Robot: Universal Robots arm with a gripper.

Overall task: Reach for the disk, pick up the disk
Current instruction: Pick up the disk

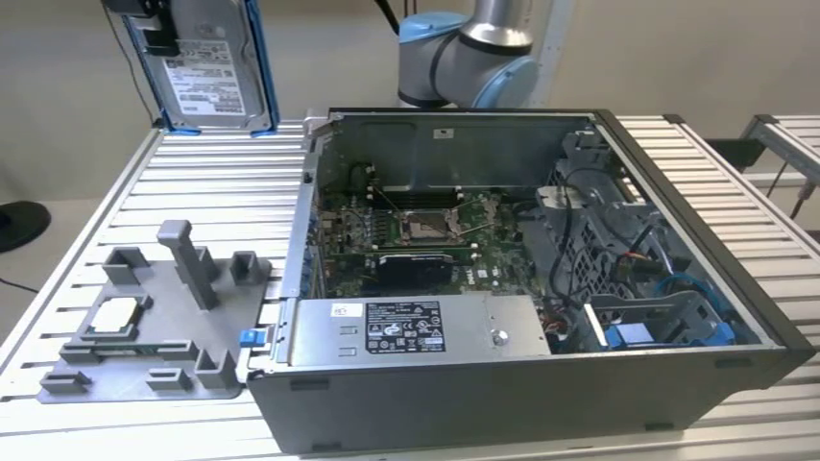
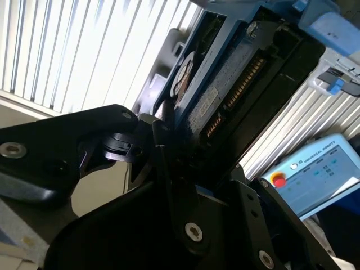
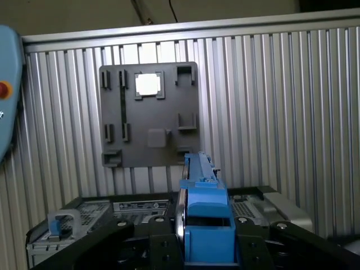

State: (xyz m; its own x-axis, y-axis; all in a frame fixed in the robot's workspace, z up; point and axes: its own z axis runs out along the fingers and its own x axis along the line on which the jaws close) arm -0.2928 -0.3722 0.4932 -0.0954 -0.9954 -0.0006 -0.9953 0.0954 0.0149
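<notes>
The disk (image 1: 211,62), a silver drive with a white label in a bright blue bracket, hangs upright high above the table's far corner at the exterior view's left. My gripper (image 1: 152,29) is shut on its upper end there. In the first wrist view the disk (image 3: 205,225) shows edge-on, its blue bracket clamped between the black fingers (image 3: 160,247). In the second wrist view the drive's underside (image 2: 225,84) with its connector row rises out of the gripper (image 2: 169,152).
An open computer case (image 1: 692,192) takes up the middle and right of the slatted table (image 1: 205,182); a grey box with a black label (image 1: 410,331) sits at its front. A grey fixture plate (image 1: 154,327) holding a small silver chip (image 1: 118,312) lies at the left. A pendant (image 2: 315,174) rests nearby.
</notes>
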